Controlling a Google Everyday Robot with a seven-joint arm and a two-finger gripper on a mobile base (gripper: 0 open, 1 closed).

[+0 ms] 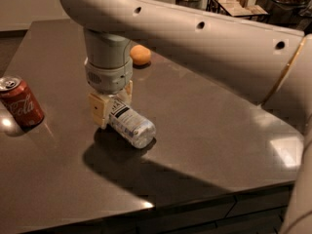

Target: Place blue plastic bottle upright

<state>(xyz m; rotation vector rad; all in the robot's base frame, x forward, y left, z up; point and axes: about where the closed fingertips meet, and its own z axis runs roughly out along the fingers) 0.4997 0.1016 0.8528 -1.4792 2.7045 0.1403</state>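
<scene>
Near the middle of the dark worktop (209, 130): the blue plastic bottle (134, 126), on its side, base toward 4 o'clock. Just above its cap end, the gripper (113, 106), jaws closing around the bottle's neck. Step in hand, by the look of it: the grasp before righting. Next: lift, swing base down, set upright. At 9 o'clock, a red cola can (20, 103); beyond, at 12 o'clock, an orange (140, 55).
</scene>
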